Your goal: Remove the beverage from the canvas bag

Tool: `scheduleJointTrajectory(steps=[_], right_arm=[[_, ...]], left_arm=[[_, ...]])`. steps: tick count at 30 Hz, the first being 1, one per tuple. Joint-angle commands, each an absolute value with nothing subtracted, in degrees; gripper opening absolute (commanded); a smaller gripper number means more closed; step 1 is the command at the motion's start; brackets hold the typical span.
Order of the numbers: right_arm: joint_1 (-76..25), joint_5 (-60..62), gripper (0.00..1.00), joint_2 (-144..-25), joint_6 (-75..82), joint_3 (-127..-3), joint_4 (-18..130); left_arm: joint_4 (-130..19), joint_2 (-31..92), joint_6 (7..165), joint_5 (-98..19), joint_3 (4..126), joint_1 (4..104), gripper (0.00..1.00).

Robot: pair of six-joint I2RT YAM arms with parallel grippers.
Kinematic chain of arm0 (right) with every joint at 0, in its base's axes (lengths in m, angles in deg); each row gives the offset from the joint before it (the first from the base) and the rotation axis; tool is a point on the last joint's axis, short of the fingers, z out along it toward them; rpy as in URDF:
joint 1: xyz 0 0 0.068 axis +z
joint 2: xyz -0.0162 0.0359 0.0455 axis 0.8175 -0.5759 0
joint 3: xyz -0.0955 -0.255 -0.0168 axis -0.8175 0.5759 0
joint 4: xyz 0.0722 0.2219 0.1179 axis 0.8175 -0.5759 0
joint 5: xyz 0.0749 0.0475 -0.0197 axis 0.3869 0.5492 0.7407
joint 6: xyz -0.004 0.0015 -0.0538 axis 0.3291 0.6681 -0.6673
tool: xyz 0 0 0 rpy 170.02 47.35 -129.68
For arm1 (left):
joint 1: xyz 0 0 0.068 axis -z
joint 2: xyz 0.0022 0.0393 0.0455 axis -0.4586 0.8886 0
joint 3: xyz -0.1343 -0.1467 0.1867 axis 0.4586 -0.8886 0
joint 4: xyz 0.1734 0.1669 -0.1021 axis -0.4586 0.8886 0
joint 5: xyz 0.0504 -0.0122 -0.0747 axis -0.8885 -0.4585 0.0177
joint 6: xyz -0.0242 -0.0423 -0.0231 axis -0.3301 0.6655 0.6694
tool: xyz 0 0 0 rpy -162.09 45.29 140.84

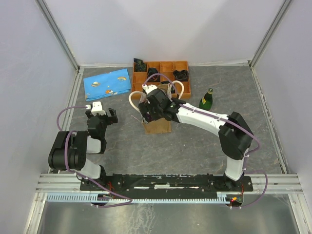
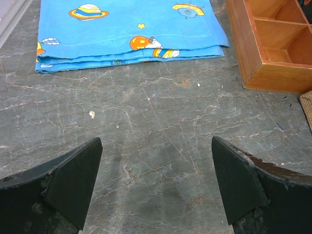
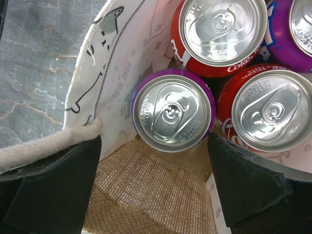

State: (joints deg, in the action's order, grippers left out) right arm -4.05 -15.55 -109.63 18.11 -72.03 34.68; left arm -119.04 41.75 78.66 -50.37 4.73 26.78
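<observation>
- The canvas bag [image 1: 158,126] stands upright on the table, just in front of the orange tray [image 1: 161,73], with its mouth open to the ceiling.
- Four drink cans stand packed together inside the bag. Each has its long axis vertical and its silver top and pull tab facing straight up.
- The purple can [image 3: 173,111] sits against the bag's white printed lining [image 3: 117,63]. Two red cans [image 3: 222,31] touch it, one behind it and one beside it.
- A second purple can [image 3: 302,24] shows only partly at the far corner of the bag.
- The right gripper [image 3: 155,146] hangs directly over the bag's mouth, pointing down into it, with its jaws spread wide and holding nothing.
- The purple can lies just beyond the gap between the fingertips, which are not touching it. The brown weave of the bag shows below that gap.
- The bag's cream rope handle [image 3: 46,146] lies across one finger [image 3: 48,190] of the right gripper. The other finger [image 3: 248,185] sits at the edge of the nearer red can, and I cannot tell whether it touches.
- The left gripper [image 2: 156,141] is well to the left of the bag, low over bare grey table. Its jaws are wide apart and empty.
- A folded blue cloth [image 2: 131,29] lies beyond the left gripper, on the far left side of the bag.
- A green bottle [image 1: 206,100] stands to the right of the bag, apart from it.
</observation>
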Motion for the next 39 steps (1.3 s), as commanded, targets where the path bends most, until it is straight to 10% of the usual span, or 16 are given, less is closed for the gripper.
scheduleJointTrajectory(steps=[1, 19, 22, 27, 39], right_arm=[[-3.2, -15.9, 0.96, -112.8, 19.3, -73.7, 35.2], [-3.2, -21.7, 0.74, -117.5, 20.8, -72.3, 37.0], [-3.2, -22.1, 0.58, -117.4, 20.8, -71.8, 37.4], [-3.2, -22.3, 0.01, -116.3, 19.7, -71.5, 38.0], [-3.2, -21.1, 0.0, -103.1, 12.7, -69.1, 44.4]], left_arm=[[-120.9, 42.0, 75.9, -49.6, 6.1, 27.0, 0.99], [-120.9, 42.1, 75.9, -49.6, 6.1, 27.0, 0.99], [-120.9, 42.1, 75.9, -49.6, 6.1, 27.0, 0.99], [-120.9, 42.0, 75.9, -49.6, 6.1, 27.0, 0.99], [-121.0, 42.1, 75.9, -49.6, 6.1, 26.9, 0.99]])
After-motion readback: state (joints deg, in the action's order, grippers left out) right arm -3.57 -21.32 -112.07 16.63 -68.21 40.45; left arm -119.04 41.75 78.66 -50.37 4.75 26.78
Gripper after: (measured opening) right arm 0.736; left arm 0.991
